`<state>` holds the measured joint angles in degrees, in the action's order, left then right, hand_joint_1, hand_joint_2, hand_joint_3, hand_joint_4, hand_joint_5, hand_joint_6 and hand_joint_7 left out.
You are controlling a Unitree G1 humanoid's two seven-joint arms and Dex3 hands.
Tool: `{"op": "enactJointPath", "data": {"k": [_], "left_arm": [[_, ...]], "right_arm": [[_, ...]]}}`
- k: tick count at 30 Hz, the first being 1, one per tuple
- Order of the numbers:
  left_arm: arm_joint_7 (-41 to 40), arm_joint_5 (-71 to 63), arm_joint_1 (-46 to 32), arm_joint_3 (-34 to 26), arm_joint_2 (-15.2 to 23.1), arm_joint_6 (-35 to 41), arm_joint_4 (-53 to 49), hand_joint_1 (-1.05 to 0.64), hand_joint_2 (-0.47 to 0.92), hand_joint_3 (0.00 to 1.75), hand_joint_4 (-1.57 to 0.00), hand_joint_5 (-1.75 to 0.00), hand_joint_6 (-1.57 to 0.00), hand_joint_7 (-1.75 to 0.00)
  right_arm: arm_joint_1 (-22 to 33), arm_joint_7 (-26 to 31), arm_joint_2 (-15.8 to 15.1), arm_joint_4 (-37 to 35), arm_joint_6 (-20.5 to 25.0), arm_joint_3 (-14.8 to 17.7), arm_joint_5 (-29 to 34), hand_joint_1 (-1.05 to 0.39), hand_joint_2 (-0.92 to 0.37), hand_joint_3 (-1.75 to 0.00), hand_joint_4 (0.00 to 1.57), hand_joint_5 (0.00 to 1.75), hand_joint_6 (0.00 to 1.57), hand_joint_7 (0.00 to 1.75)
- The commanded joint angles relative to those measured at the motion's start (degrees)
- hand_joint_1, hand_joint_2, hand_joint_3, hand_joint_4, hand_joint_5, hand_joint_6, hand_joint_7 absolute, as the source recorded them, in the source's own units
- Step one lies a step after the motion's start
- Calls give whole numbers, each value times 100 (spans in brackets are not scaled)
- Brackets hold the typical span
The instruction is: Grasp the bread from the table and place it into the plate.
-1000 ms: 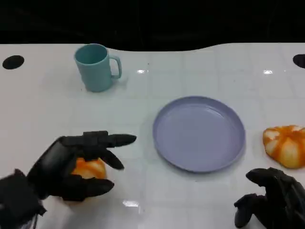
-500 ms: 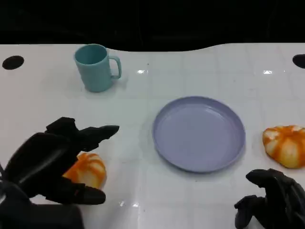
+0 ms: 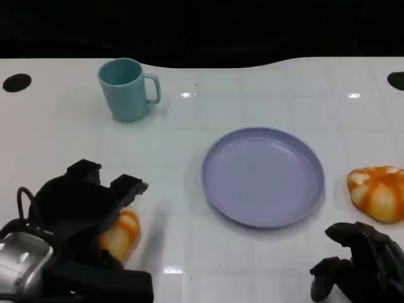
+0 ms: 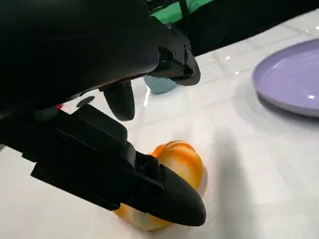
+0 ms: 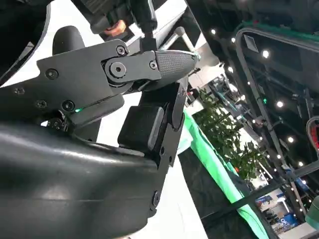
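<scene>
Head view puts the bread (image 3: 121,232) at eight o'clock from the plate (image 3: 262,177), under the left hand (image 3: 82,211) — fingers spread around it, ready to close, not yet gripping. Right hand (image 3: 360,265) idles at five o'clock, fingers curled, empty.

left hand (image 3: 79,211): matte black, blocky fingers, rounded shell, silver forearm (image 3: 19,262) with a black cable loop. right hand (image 3: 363,265): black, glossy shell, visible screws, ribbed fingertip pad (image 5: 172,60).
</scene>
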<state>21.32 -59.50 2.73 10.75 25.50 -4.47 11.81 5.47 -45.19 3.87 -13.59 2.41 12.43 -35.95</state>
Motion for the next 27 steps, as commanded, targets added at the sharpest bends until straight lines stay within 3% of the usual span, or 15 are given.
{"op": "enactJointPath", "data": {"k": [1, 6, 13, 26, 27], "left_arm": [[-166, -142, 219, 221, 112, 183, -429, -105, 76, 0, 0, -163, 0, -96], [-184, -187, 473, 453, 135, 330, -882, -105, 74, 0, 0, -163, 0, -97], [-568, -154, 981, 834, 85, 435, -2096, -105, 71, 0, 0, -172, 0, -118], [-1186, 284, 1631, 1354, 23, 390, -3754, -105, 66, 0, 0, -174, 0, -129], [-1314, 361, 1666, 1367, 5, 323, -3896, -102, 64, 0, -8, -174, 0, -133]], "right_arm": [[23, 55, -74, 102, 59, -3, -32, -59, -92, -26, 157, 61, 157, 23], [44, 60, -80, 132, 28, -11, -3, -58, -92, -29, 157, 61, 157, 22], [71, 51, -69, 157, 35, -11, -21, -59, -92, -28, 157, 61, 157, 22], [68, 46, -73, 160, 36, -10, -14, -58, -92, -29, 157, 60, 157, 21], [71, 61, -68, 165, 31, -10, -7, -59, -92, -28, 157, 60, 157, 22]]}}
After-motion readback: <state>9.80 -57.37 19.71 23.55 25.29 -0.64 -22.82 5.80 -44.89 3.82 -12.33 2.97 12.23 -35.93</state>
